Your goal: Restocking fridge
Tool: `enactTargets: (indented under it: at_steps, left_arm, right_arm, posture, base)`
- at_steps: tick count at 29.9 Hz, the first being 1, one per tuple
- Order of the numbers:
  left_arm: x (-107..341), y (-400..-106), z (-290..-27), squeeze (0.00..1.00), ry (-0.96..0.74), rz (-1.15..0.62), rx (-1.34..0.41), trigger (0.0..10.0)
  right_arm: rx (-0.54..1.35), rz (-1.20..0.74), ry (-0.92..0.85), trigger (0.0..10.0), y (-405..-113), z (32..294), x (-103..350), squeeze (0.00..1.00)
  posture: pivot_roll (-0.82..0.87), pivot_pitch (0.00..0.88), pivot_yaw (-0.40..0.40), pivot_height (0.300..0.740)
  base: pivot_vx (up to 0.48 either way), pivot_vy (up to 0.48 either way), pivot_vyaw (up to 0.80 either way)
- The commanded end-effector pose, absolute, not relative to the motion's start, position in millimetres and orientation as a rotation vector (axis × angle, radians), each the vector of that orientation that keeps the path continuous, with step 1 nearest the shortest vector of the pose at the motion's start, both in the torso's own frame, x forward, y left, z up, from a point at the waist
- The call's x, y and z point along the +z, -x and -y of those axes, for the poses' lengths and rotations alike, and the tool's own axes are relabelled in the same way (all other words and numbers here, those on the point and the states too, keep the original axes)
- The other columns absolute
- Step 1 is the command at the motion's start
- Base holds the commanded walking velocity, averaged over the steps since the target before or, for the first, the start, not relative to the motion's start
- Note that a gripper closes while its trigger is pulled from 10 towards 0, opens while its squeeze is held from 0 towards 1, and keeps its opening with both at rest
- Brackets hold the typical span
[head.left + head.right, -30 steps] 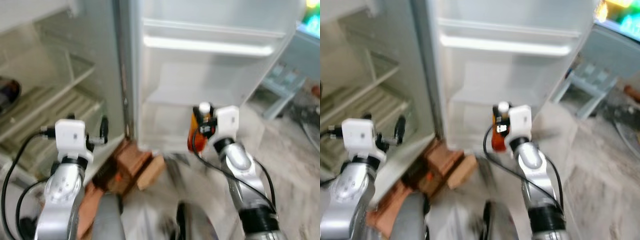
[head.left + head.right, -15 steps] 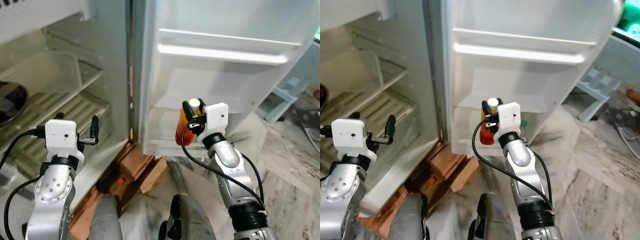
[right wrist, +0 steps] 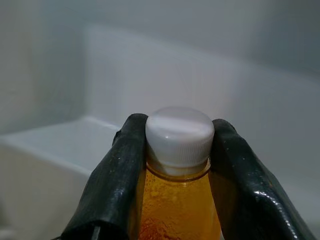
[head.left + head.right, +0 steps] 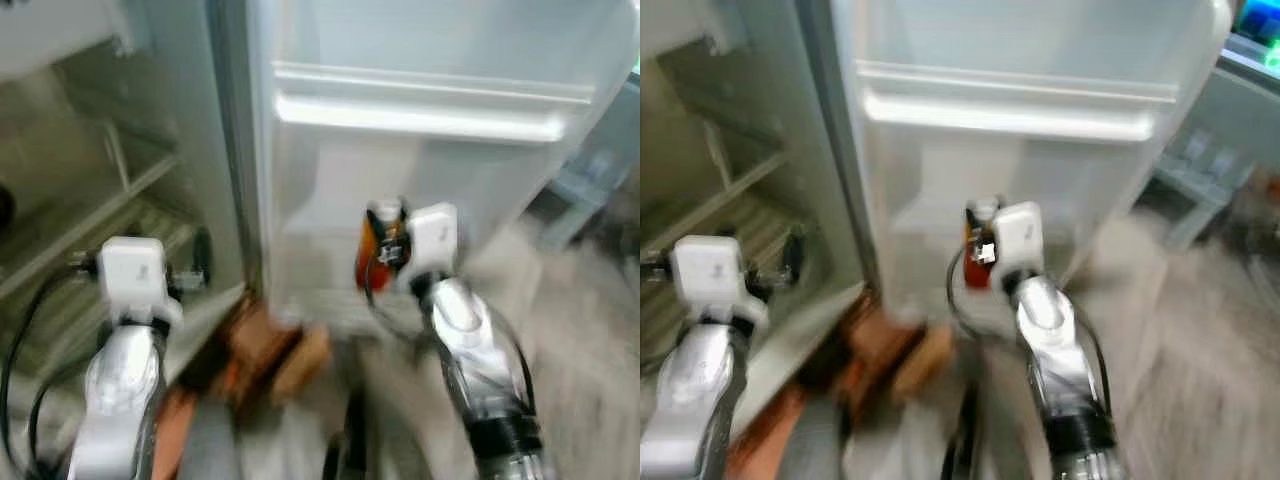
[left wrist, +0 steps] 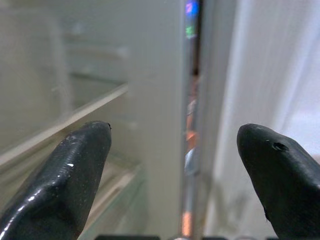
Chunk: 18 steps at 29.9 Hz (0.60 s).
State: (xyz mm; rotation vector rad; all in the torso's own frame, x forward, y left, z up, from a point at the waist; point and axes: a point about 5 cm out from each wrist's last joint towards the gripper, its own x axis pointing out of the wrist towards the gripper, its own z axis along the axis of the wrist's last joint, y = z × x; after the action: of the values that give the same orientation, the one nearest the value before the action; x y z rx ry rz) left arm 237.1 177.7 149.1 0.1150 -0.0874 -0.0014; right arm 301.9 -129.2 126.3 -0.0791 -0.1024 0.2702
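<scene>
Two grippers up in front of the open fridge [image 4: 150, 120], head views motion-blurred. Right gripper [image 3: 179, 150] is clamped on the neck of an orange bottle [image 3: 177, 215], one black finger on each side just under the white cap [image 3: 179, 135]; bottle hangs upright. In the head views the bottle [image 4: 372, 255] sits in front of the lower part of the fridge door [image 4: 430, 60] inner liner, below the long white door shelf rail [image 4: 415, 118]; looks level with a lower door bin, but blur makes it hard to say whether it is inside the bin or just short of it. Left gripper [image 5: 175, 165] holds nothing, fingers spread wide, pointing at the hinge gap between the fridge cabinet and the door. In the left eye view the left gripper [image 4: 195, 270] sits near the cabinet's front edge, next to the interior shelves [image 4: 110, 200]. Brown blocks [image 4: 270, 345] lie on the floor at the base of the fridge, between the two arms.
</scene>
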Motion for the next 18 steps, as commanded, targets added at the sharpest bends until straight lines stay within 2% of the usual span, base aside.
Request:
enactTargets:
  at_steps: [1, 12, 18]
  left_arm:
    - [147, -234, -183, 0.0, -0.126, 0.075, 0.011, 10.0]
    - [152, -231, -189, 0.0, -0.133, 0.069, 0.025, 10.0]
    - [152, -224, -191, 0.0, -0.142, 0.06, 0.034, 10.0]
  right_arm:
    - [0.286, 0.121, 0.06, 10.0, -302, 123, 130, 0.0]
    - [0.316, 0.102, 0.038, 10.0, -298, 115, 128, 0.0]
    - [0.322, 0.098, 0.03, 10.0, -297, 114, 127, 0.0]
  posture:
    - [0.15, 0.097, -0.113, 0.626]
    - [0.17, 0.16, -0.101, 0.626]
    - [0.18, 0.183, -0.092, 0.586]
  base:
    - [0.0, 0.0, 0.0]
    - [0.0, 0.0, 0.0]
    - [0.0, 0.0, 0.0]
